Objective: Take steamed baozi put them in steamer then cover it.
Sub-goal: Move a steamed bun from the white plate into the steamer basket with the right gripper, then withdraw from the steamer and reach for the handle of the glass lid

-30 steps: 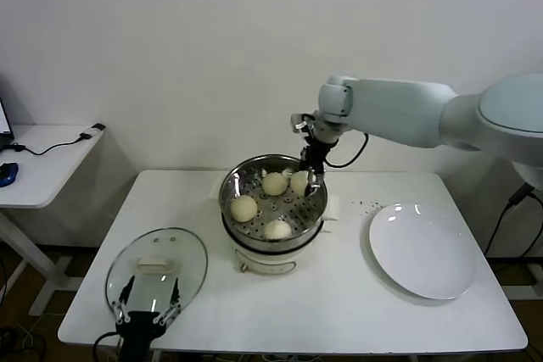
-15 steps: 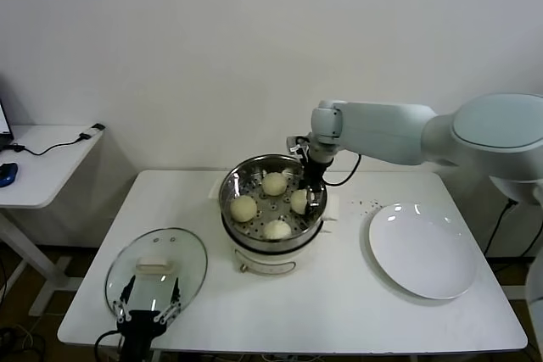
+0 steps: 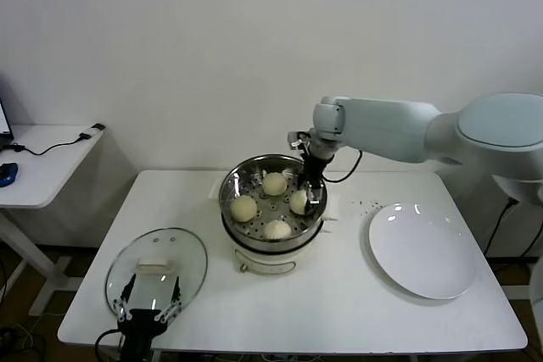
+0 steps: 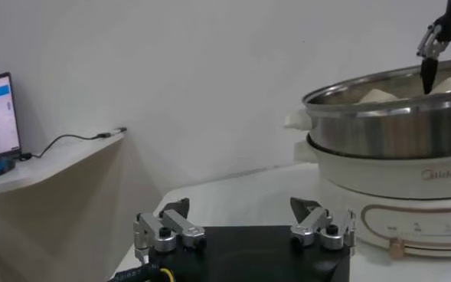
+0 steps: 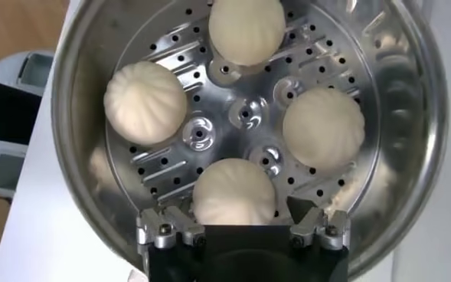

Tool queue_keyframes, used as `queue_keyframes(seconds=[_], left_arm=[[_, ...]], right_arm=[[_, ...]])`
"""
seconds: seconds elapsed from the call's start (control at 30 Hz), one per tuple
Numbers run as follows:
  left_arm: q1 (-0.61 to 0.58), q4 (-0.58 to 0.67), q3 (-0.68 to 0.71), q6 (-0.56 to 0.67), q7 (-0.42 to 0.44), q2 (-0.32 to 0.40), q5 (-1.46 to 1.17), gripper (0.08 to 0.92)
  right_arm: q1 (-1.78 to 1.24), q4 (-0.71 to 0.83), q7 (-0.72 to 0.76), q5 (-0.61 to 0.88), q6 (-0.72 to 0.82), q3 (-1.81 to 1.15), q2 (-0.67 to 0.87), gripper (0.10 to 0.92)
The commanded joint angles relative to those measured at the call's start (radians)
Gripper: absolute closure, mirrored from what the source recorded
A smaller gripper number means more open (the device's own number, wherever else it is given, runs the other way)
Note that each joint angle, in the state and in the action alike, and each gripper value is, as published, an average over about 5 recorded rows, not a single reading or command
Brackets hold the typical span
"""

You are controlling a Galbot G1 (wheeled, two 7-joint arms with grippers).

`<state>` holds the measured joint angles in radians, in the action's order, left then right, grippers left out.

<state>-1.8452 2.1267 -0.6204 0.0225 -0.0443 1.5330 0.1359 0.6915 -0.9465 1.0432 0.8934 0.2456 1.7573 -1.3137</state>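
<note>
The steamer (image 3: 227, 195) stands mid-table on its white cooker base (image 3: 267, 258). Four cream-white baozi lie in it: at the back (image 3: 274, 183), left (image 3: 243, 208), front (image 3: 277, 229) and right (image 3: 299, 202). My right gripper (image 3: 309, 182) hangs over the right bun. In the right wrist view the gripper (image 5: 236, 213) is open, its fingers (image 5: 164, 227) standing either side of that bun (image 5: 234, 193), apart from it. The glass cover (image 3: 182, 252) with its white handle lies on the table at front left. My left gripper (image 3: 149, 314) is open and empty just in front of it.
An empty white plate (image 3: 422, 250) lies on the right of the table. A low side table (image 3: 42, 163) with a mouse and cable stands at the far left. The left wrist view shows the steamer wall (image 4: 386, 122) and the cooker base (image 4: 393, 199) beyond the open left gripper (image 4: 240, 216).
My right gripper carried the fourth bun down from the steamer's back rim into the basket, let it go and rose slightly. The left arm has not moved.
</note>
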Motion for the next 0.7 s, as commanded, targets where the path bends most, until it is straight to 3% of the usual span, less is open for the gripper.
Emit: queue_keyframes(seconds=[0.03,0.17,0.37,0.53,0.7], left_arm=[[0.000,0.005,0.005,-0.001,0.000,0.000,0.007,0.177],[0.000,0.008,0.006,0.000,0.000,-0.001,0.012,0.177],[0.005,0.010,0.001,0.000,0.001,-0.004,0.017,0.177],[0.012,0.008,-0.004,0.001,0.002,-0.005,0.023,0.177],[0.020,0.009,-0.005,-0.001,0.004,-0.005,0.042,0.177]], right_arm=[[0.076,-0.060,0.004,0.055,-0.062,-0.029,0.108,0.203],[0.096,-0.138,-0.101,0.115,-0.131,-0.068,0.229,0.203],[0.026,-0.320,-0.390,0.181,-0.260,-0.194,0.464,0.203],[-0.183,-0.426,-0.622,0.189,-0.371,-0.412,0.641,0.203],[-0.497,-0.490,-0.734,0.172,-0.412,-0.770,0.747,0.203]])
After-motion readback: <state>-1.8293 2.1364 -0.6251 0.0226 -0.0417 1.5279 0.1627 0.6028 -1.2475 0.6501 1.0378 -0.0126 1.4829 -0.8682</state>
